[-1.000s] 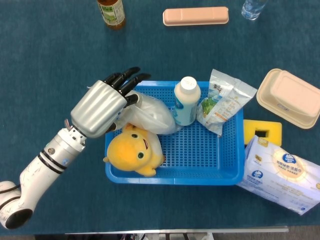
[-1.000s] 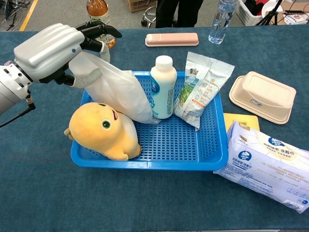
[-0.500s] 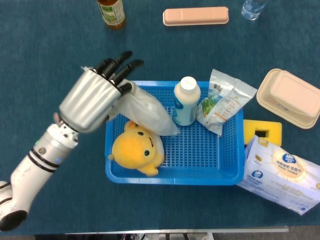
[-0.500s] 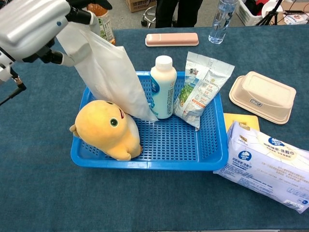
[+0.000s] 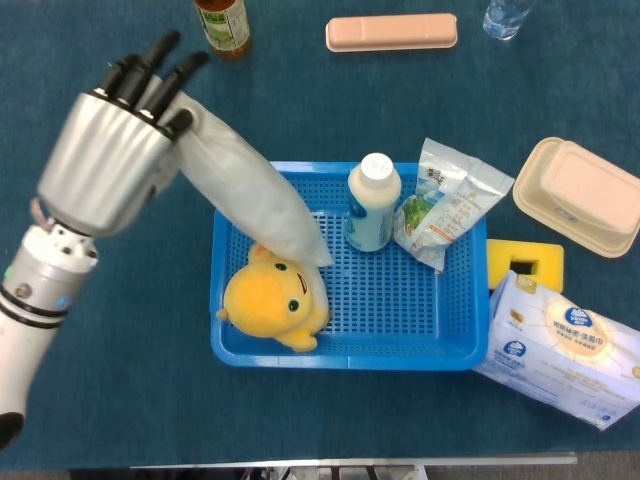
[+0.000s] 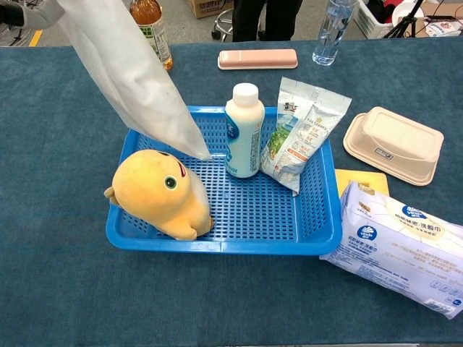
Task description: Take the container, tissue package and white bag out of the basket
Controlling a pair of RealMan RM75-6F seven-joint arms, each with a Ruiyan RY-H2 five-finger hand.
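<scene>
Holding white bag (image 5: 245,195) w/ left hand (image 5: 110,150) | fingers (image 5: 150,65) pinching top | long axis slants down-right toward basket (image 5: 340,350)

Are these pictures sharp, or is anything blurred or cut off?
Head view: mostly sharp, with soft, even light; the raised left hand looms large and slightly soft. Chest view: crisp on the basket and the white bag, but the frame's top edge cuts the hand off almost entirely.

yellow plush toy (image 5: 272,303), white bottle (image 5: 373,202), snack packet (image 5: 444,203)
</scene>
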